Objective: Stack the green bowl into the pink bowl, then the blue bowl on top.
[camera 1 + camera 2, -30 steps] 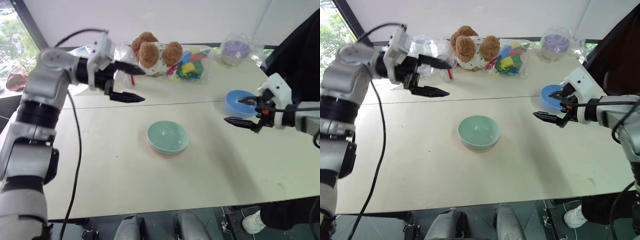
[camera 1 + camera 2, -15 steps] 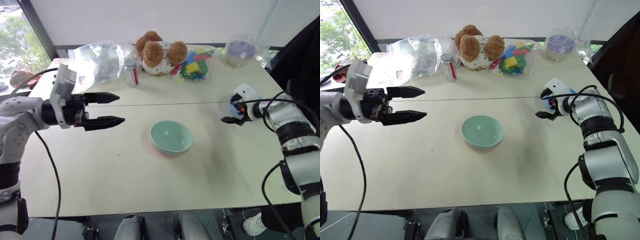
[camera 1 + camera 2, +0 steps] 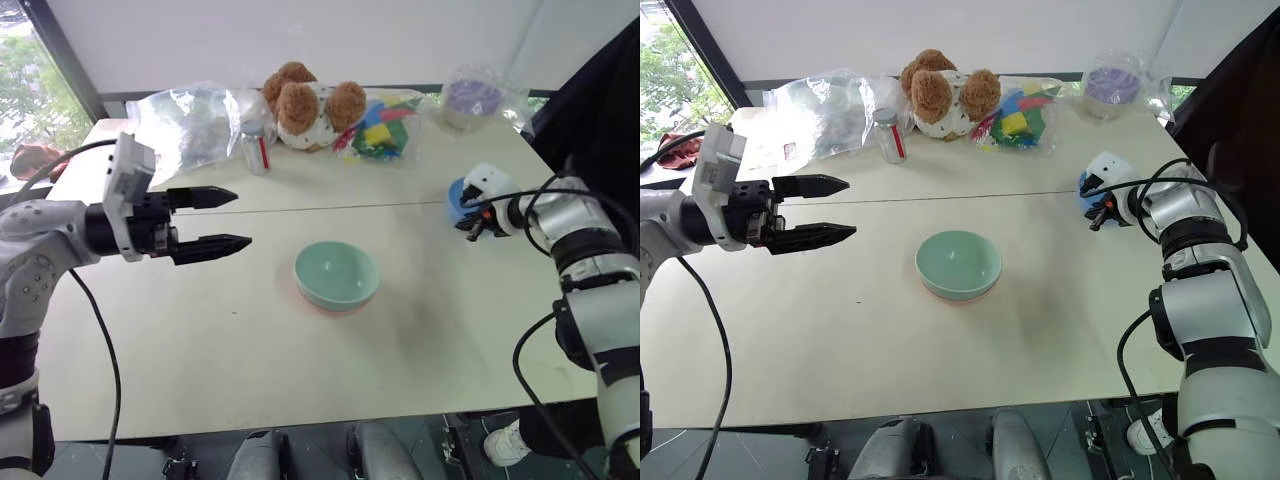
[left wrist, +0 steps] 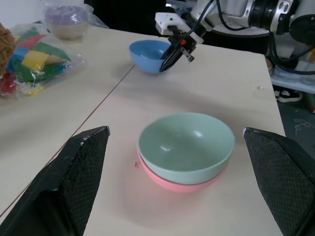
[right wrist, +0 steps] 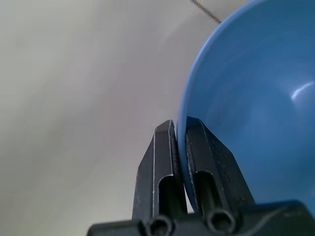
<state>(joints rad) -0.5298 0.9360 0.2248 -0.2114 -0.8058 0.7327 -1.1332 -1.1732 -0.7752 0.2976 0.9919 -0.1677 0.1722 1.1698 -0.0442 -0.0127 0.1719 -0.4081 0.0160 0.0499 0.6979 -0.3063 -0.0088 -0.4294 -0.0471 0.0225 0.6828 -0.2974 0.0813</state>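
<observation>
Right gripper [image 4: 167,61] pinches blue bowl [image 4: 149,55] rim near surface's right edge; left gripper [image 3: 228,218] spread. Lift clear, then center over green bowl [image 3: 337,275].

Head pair overhead table [image 3: 200,330]; wrist views close.

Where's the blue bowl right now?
The blue bowl sits on the table's right side, on the seam line, with the right hand pinching its near rim. The green bowl, nested in the pink bowl, stands apart at the centre.
</observation>
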